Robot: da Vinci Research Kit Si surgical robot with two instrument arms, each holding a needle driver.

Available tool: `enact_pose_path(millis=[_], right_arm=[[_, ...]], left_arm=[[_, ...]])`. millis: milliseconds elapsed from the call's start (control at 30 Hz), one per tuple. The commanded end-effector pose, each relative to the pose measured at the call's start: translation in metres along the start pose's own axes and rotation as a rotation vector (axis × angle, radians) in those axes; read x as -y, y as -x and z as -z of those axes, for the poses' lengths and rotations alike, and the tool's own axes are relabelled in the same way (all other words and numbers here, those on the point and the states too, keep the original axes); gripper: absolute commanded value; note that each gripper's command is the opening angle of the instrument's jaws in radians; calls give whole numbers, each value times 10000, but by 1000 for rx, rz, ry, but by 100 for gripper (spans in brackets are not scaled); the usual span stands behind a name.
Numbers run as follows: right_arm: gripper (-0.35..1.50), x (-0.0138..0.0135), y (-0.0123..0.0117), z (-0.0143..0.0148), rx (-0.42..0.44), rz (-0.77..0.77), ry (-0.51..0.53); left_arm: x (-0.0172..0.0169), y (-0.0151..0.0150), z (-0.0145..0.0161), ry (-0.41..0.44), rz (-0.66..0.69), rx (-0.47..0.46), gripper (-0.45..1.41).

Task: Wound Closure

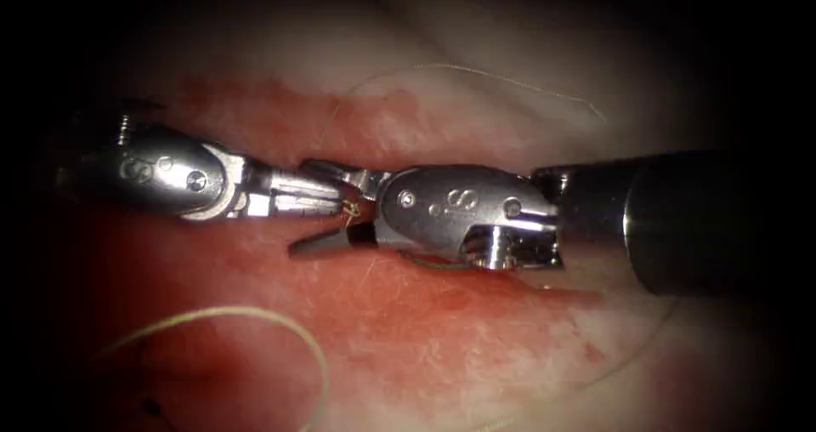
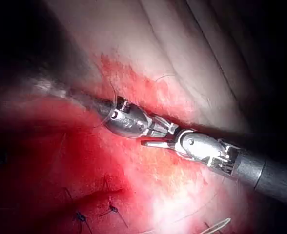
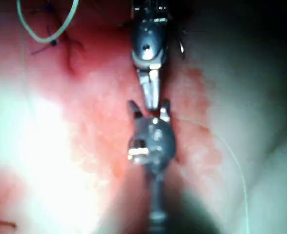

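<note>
The left tool (image 1: 327, 201) reaches in from the left, its jaws shut on a short bit of pale thread (image 1: 350, 212) at their tip. The right tool (image 1: 316, 207) comes from the right with its jaws open, one above and one below the left tool's tip, holding nothing. Both tools meet over the cut (image 1: 442, 154) in the red-stained tissue (image 1: 408, 347). A thin dark curve (image 1: 435, 264), possibly the needle, lies on the tissue under the right tool's wrist. The right wrist view has the right tool (image 3: 149, 106) open around the left tool's shut tip (image 3: 153, 100).
A thick pale thread loop (image 1: 280, 326) lies on the tissue at the lower left. A fine thread (image 1: 501, 78) arcs across the pale tissue beyond the cut. Dark knotted stitches (image 2: 80, 215) sit nearby. Red fluid (image 1: 476, 296) stains the tissue around the tools.
</note>
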Motion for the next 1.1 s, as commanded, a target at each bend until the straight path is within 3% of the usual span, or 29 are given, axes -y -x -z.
enact_pose_path(millis=[33,500,567,633,667,867,933,967,1033,1067,1100], right_arm=[[138,1,0,-10,-4,0,0],[138,5,1,-37,2,7,-15],[131,6,1,-38,0,11,-21],[74,9,-2,-37,-11,19,-59],[-35,10,-3,-37,-34,33,-84],[-35,8,-3,-38,4,38,-55],[-35,3,-2,-36,-26,37,-50],[-3,2,-1,-34,-43,38,-45],[98,1,-1,-27,-50,37,-25],[135,0,-2,-23,-41,28,4],[145,-3,-4,-9,-36,21,26]], left_arm=[[-2,5,-6,1,0,0,-35],[-7,-12,-5,2,13,-13,-35],[-7,-11,-6,2,13,-13,-35],[-7,-11,-6,2,12,-13,-35],[-7,-10,-6,2,11,-13,-35],[-9,-11,-5,4,11,-14,-35],[-8,-11,-3,6,11,-15,-35],[-8,-11,-3,7,11,-15,-35],[-7,-12,0,4,12,-16,-35],[-6,-12,2,1,13,-15,-35],[-2,-14,9,-6,16,-17,-35]])
